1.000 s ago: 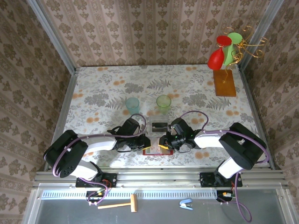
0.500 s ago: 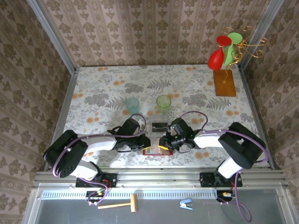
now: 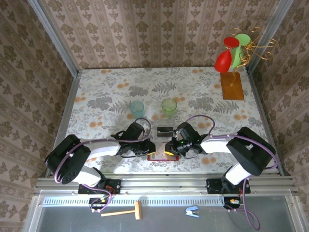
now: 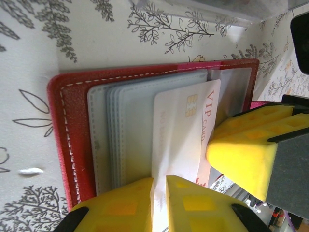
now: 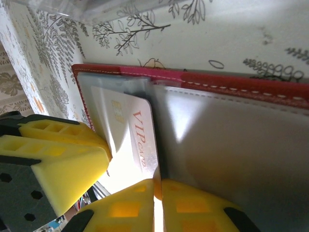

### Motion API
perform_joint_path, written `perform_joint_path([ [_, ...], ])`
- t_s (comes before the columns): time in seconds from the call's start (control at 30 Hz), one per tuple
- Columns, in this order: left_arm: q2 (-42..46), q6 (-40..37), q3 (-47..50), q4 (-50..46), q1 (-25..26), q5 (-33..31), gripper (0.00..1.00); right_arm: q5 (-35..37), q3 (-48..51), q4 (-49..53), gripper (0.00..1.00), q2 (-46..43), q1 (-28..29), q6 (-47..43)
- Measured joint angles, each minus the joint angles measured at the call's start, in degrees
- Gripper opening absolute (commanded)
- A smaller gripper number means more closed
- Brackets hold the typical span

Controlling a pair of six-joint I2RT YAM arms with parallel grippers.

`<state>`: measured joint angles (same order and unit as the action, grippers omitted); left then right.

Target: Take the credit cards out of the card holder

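Top view: we locate the open card holder [image 3: 162, 157] at the table's [image 3: 106, 96] near edge; left wrist: the left gripper [image 4: 159, 205] is pinched nearly shut on the white VIP card [image 4: 178, 135], apparently steadying it; right wrist: the right gripper [image 5: 158, 205] nips its lettered edge, presumably for extraction.

White card [image 5: 128, 130]: red lettering "VIP card".
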<state>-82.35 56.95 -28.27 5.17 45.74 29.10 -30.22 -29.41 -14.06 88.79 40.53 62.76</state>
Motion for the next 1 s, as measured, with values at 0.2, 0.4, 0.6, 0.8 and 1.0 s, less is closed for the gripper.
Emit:
perform_joint_path([
  [0.2, 0.2, 0.0, 0.0, -0.3, 0.0, 0.0, 0.16, 1.2, 0.0, 3.8, 0.09, -3.2, -0.3, -1.9],
  [0.4, 0.5, 0.0, 0.0, -0.7, 0.0, -0.2, 0.16, 3.3, 0.0, 10.4, 0.08, -7.5, -1.1, -4.9],
  [0.6, 0.5, 0.0, 0.0, -0.7, 0.0, -0.2, 0.16, 6.1, -0.6, 18.1, 0.08, -12.6, -1.3, -8.0],
  [0.8, 0.5, 0.0, 0.1, -0.7, 0.0, -0.2, 0.16, 7.4, -2.0, 21.5, 0.08, -13.4, -1.3, -9.7],
  [1.0, 0.5, 0.0, 0.2, -0.4, 0.0, -0.2, 0.16, 7.6, -4.2, 22.2, 0.09, -11.9, 0.5, -10.2],
])
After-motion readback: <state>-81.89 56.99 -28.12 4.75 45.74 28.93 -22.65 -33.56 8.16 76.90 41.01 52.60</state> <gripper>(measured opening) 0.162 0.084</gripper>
